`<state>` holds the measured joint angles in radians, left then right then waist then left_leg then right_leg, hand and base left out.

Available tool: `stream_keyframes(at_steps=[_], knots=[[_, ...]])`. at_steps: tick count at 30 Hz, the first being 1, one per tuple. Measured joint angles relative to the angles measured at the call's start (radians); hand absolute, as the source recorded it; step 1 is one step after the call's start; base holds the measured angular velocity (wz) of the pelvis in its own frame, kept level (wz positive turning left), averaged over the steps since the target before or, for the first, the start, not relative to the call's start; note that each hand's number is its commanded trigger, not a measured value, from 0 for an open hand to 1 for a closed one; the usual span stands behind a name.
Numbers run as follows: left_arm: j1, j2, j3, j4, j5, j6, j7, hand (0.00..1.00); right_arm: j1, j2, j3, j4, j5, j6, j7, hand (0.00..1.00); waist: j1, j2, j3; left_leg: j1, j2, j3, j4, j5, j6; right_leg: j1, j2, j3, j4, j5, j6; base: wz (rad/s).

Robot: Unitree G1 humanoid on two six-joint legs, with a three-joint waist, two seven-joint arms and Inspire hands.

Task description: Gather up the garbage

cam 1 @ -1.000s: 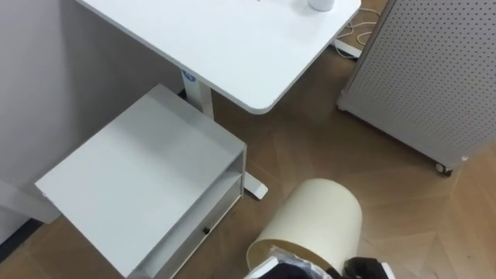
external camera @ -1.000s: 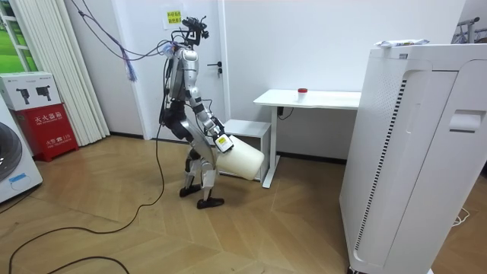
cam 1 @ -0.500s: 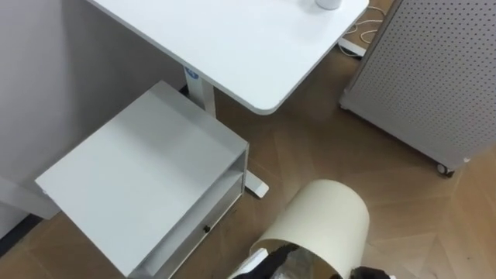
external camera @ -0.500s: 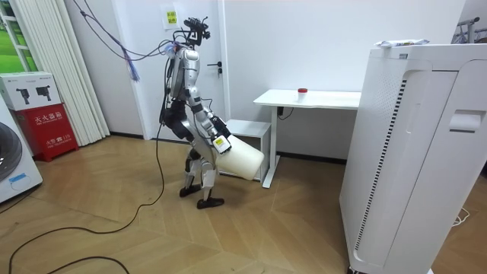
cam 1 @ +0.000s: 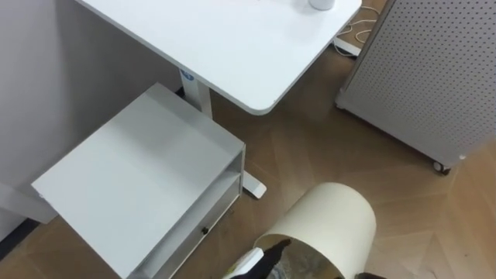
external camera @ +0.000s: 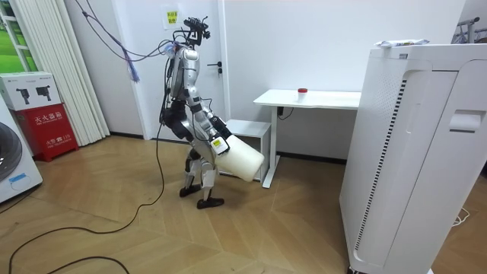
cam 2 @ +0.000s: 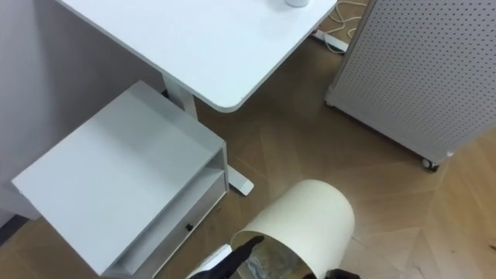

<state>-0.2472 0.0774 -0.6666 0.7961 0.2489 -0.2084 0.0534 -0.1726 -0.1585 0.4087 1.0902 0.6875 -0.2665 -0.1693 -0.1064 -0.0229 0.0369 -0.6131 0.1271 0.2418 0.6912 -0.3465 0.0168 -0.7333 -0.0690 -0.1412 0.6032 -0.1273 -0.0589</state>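
held off the floor just in front of the white desk (cam 1: 232, 46) corner, the cream bin (cam 1: 329, 225) tips mouth-back toward the robot, likely to keep what looks like garbage (cam 2: 273, 267) inside. left hand (cam 2: 232, 262) and right hand (cam 2: 341, 275) flank its rim; which of them grips it is unreadable.

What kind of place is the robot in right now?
Probably an office or lab room: a white desk, a low drawer cabinet beside it, and a perforated partition on castors, all on wood flooring.

Bin (cam 1: 329, 225) mouth, left hand (cam 1: 267, 254) partly beyond bottom edge.
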Motion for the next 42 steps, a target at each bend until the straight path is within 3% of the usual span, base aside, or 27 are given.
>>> stream_keyframes(at_steps=[6,12,14,17,21,23,26,31,39,42], knots=[[0.003,0.015,0.008,-0.015,0.000,-0.005,0.006,0.00,0.009,0.001,-0.002,0.000,0.092,0.008,0.046,1.00,0.002,-0.003,0.0024,0.071,-0.001,0.007,-0.042,0.001,-0.001,0.066,0.006,0.001,-0.036,0.001,0.003,-0.02],[0.005,0.029,0.117,-0.145,0.028,-0.046,0.027,0.00,0.020,0.005,-0.076,0.002,0.128,0.010,0.124,1.00,0.002,0.005,0.0073,0.179,-0.002,0.021,-0.101,0.001,-0.002,0.169,0.017,0.008,-0.093,0.006,0.015,-0.05],[0.012,0.053,0.152,-0.209,0.027,-0.069,0.051,0.00,0.054,0.003,-0.091,-0.010,0.124,0.015,0.140,1.00,0.001,0.013,0.0083,0.237,-0.007,0.029,-0.137,0.001,-0.002,0.218,0.019,0.013,-0.110,0.004,0.022,-0.08],[0.036,0.064,0.204,-0.303,0.028,-0.078,0.094,0.00,0.091,0.002,-0.143,-0.050,0.079,0.018,0.137,1.00,0.001,0.034,0.0068,0.294,-0.024,0.034,-0.190,0.007,-0.001,0.261,0.019,0.028,-0.143,0.006,0.034,-0.10],[0.086,0.088,0.264,-0.394,0.020,-0.081,0.115,0.00,0.100,0.002,-0.177,-0.071,0.055,0.021,0.134,1.00,0.001,0.034,0.0047,0.372,-0.047,0.056,-0.239,0.017,0.002,0.308,0.018,0.028,-0.156,0.004,0.041,-0.19],[0.114,0.118,0.273,-0.437,0.022,-0.081,0.130,0.00,0.116,-0.004,-0.193,-0.108,0.023,0.021,0.137,1.00,0.002,0.033,0.0040,0.413,-0.051,0.064,-0.251,0.017,0.002,0.341,0.019,0.016,-0.162,0.004,0.041,-0.25],[0.164,0.134,0.327,-0.531,0.028,-0.081,0.161,0.00,0.118,-0.001,-0.196,-0.130,0.016,0.027,0.136,1.00,0.009,0.024,-0.0042,0.480,-0.050,0.113,-0.289,0.017,0.002,0.385,0.020,0.002,-0.191,0.008,0.044,-0.42],[0.205,0.136,0.406,-0.696,0.027,-0.083,0.214,0.00,0.127,-0.001,-0.204,-0.131,-0.005,0.030,0.138,1.00,0.026,0.022,-0.0184,0.549,-0.045,0.157,-0.334,0.017,0.003,0.430,0.023,-0.039,-0.228,0.034,0.037,-0.33],[0.255,0.136,0.445,-0.758,0.026,-0.103,0.272,0.00,0.155,0.001,-0.281,-0.133,-0.081,0.037,0.137,1.00,0.020,0.022,-0.0302,0.638,-0.051,0.153,-0.391,0.023,0.005,0.512,0.023,-0.058,-0.246,0.035,0.037,0.01],[0.269,0.136,0.455,-0.762,0.022,-0.105,0.293,0.00,0.159,0.001,-0.283,-0.134,-0.081,0.037,0.129,1.00,0.024,0.020,-0.0312,0.657,-0.046,0.155,-0.394,0.025,0.004,0.534,0.028,-0.064,-0.260,0.036,0.035,0.00]])
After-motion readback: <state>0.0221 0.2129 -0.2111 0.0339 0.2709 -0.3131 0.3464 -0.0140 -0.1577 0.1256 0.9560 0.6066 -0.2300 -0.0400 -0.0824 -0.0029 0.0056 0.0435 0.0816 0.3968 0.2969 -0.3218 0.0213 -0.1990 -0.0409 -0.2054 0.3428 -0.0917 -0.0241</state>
